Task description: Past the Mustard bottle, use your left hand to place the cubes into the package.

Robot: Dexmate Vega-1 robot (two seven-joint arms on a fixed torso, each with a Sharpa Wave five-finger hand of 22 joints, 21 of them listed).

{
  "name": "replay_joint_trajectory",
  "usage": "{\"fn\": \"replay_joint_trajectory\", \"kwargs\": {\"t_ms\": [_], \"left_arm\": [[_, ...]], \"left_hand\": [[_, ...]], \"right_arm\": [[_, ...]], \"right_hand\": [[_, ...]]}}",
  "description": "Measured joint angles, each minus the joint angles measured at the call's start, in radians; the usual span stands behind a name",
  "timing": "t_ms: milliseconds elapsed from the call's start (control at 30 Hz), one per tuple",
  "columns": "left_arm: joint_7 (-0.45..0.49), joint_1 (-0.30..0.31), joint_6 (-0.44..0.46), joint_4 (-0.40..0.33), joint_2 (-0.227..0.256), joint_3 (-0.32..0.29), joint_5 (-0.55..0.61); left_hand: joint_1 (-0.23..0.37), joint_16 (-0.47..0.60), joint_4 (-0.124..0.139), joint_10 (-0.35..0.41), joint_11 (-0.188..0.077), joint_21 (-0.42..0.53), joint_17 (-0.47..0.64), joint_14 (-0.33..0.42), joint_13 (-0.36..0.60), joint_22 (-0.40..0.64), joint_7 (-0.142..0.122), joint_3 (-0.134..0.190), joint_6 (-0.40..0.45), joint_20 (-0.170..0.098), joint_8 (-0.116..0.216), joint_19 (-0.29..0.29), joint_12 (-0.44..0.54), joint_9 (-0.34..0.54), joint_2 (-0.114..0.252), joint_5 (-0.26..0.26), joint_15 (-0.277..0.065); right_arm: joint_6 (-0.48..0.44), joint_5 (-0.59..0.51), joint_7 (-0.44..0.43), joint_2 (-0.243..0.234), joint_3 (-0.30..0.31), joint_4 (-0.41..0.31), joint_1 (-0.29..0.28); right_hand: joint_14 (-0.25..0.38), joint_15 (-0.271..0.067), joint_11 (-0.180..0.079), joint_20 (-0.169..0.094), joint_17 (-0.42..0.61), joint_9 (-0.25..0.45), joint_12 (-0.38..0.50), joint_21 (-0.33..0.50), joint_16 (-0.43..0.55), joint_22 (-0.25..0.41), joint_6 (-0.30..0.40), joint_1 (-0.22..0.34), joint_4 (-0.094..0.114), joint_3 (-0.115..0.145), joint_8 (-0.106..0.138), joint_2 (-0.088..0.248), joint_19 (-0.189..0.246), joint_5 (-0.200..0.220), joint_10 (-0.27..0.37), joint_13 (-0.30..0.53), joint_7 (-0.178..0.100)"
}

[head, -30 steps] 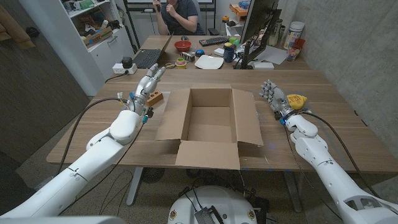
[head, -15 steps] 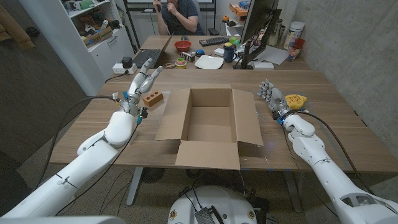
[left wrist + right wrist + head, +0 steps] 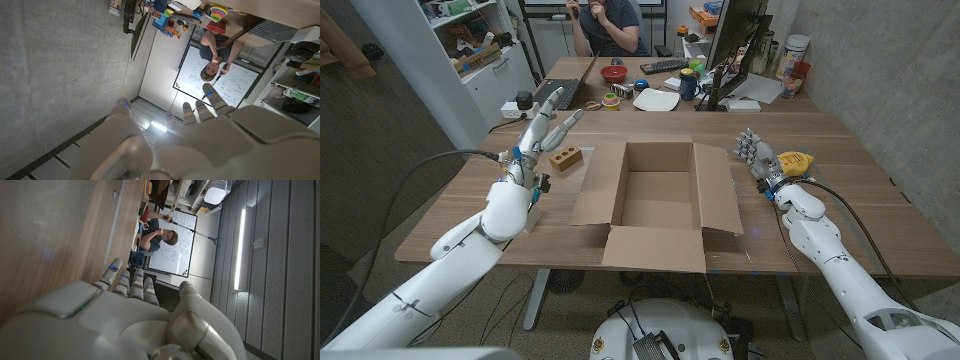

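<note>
Rising and swinging outward since a second ago, the left robot hand [image 3: 546, 124] is hovering with fingers spread and empty beside the brown cube [image 3: 565, 157] (lying on the table [image 3: 840, 150] left of the package [image 3: 655, 200]), risking a misjudged descent knocking it away.

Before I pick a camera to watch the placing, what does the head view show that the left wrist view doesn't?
Head view alone: the open cardboard box, the brown block left of it, the yellow mustard bottle beside the right hand. Left wrist view alone: the whiteboard's writing and the ceiling. Both: the left hand, empty with fingers apart, and a seated person.
</note>
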Motion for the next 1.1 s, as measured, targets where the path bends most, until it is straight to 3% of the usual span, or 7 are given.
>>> {"fn": "replay_joint_trajectory", "kwargs": {"t_ms": [300,733,867,933,1033,1067,1100], "left_arm": [[-0.022,0.085,0.079,-0.104,0.014,-0.046,0.167],[-0.1,0.205,0.203,-0.228,-0.009,-0.114,0.37],[-0.105,0.232,0.263,-0.26,-0.029,-0.104,0.462],[-0.11,0.241,0.328,-0.272,-0.039,-0.092,0.561],[-0.112,0.246,0.352,-0.283,-0.05,-0.072,0.597],[-0.125,0.248,0.408,-0.286,-0.057,-0.058,0.682],[-0.127,0.248,0.417,-0.289,-0.061,-0.047,0.695]], "left_hand": [[0.025,0.0,-0.017,0.016,-0.026,-0.004,0.0,0.013,0.0,0.0,0.005,-0.004,0.035,-0.006,0.008,0.036,0.0,0.0,-0.009,0.0,-0.012],[0.033,0.0,-0.022,0.021,-0.032,-0.01,0.005,0.021,0.0,0.0,0.0,-0.008,0.05,-0.003,0.008,0.039,0.0,0.0,-0.017,0.0,-0.014],[0.037,0.0,-0.024,0.017,-0.028,-0.019,0.005,0.017,0.002,0.0,0.0,-0.011,0.05,0.013,0.008,0.023,-0.005,0.0,-0.021,0.0,-0.01],[0.037,0.0,-0.024,0.017,-0.028,-0.019,0.005,0.015,0.005,0.0,0.0,-0.011,0.05,0.019,0.008,0.027,-0.005,0.0,-0.021,0.0,-0.008],[0.037,0.0,-0.028,0.017,-0.028,-0.019,0.005,0.015,0.005,0.0,-0.002,-0.015,0.052,0.024,0.008,0.022,-0.005,0.0,-0.021,0.0,-0.008],[0.037,0.0,-0.028,0.018,-0.028,-0.019,0.005,0.015,0.005,0.0,-0.003,-0.015,0.054,0.028,0.008,0.026,-0.005,0.0,-0.021,0.0,-0.008],[0.037,0.0,-0.028,0.018,-0.028,-0.019,0.005,0.015,0.005,0.0,-0.005,-0.015,0.056,0.029,0.008,0.028,-0.005,0.0,-0.021,0.0,-0.008]], "right_arm": [[0.002,0.0,0.004,0.001,0.003,0.004,0.0],[0.005,0.001,0.009,0.002,0.005,0.005,-0.004],[0.005,0.001,0.01,0.002,0.005,0.005,-0.004],[0.005,0.001,0.011,0.002,0.005,0.005,-0.004],[0.006,0.001,0.014,0.002,0.003,0.006,-0.003],[0.006,0.0,0.016,0.002,0.001,0.009,0.001],[0.006,0.0,0.017,0.002,0.001,0.01,0.002]], "right_hand": [[0.0,0.0,0.0,0.0,0.0,0.0,0.0,-0.004,0.0,0.0,0.0,-0.006,0.004,-0.004,0.0,-0.004,0.0,0.0,0.0,0.0,0.0],[0.0,0.0,0.0,0.0,0.0,0.0,0.0,-0.007,0.0,0.0,0.0,-0.01,0.008,-0.008,0.0,-0.008,0.0,0.001,0.0,0.0,0.0],[0.0,0.0,0.0,0.0,0.0,0.0,0.0,-0.007,0.0,0.0,0.0,-0.01,0.008,-0.008,0.0,-0.008,0.0,0.004,0.0,0.0,0.0],[0.004,0.004,0.0,0.0,0.0,0.0,0.0,-0.011,0.0,0.0,0.0,-0.012,0.008,-0.008,0.0,-0.006,0.0,0.004,0.0,0.0,0.0],[0.004,0.004,0.0,0.0,0.0,0.0,0.0,-0.011,0.0,0.0,0.0,-0.017,0.01,-0.01,0.0,-0.007,0.0,0.004,0.0,0.0,0.0],[0.004,0.004,0.0,0.0,0.0,0.0,0.0,-0.011,0.0,0.0,0.0,-0.018,0.011,-0.011,0.0,-0.008,0.0,0.004,0.0,0.0,0.0],[0.004,0.004,0.0,0.002,0.0,0.0,0.0,-0.011,0.0,0.0,0.0,-0.019,0.011,-0.011,0.0,-0.009,0.002,0.004,0.0,0.0,0.0]]}}
